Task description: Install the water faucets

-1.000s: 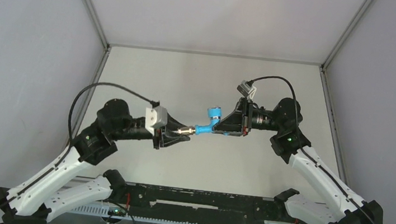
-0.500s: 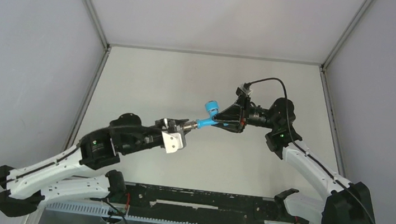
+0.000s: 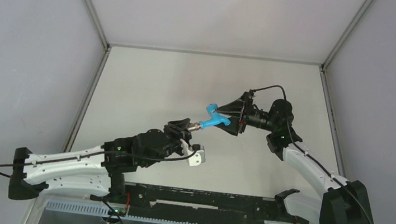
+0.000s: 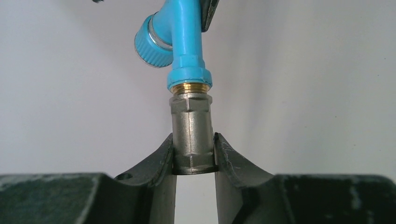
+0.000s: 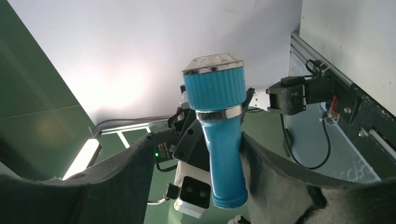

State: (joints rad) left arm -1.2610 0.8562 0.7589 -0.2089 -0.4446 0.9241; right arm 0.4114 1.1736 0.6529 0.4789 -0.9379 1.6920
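Your left gripper [image 4: 194, 161] was pinching the near end of the grey metal fitting [image 4: 191, 135] between its two dark fingers, the jaws pressed against its sides. Straight ahead of the fingertips the fitting stood in line with the gripper. Its far end met the blue tap [image 4: 186, 51], with a narrow band of brass thread [image 4: 189, 87] showing at the joint. Past that joint the tap branched off to the left in your wrist view, ending in a ribbed blue cap [image 4: 150, 42]. Your right gripper [image 3: 228, 122] faced the left one from the far side and was opening around the tap's barrel, one finger on either flank. Both parts hung between the two grippers, raised off the pale bench [image 3: 148, 84] beneath.
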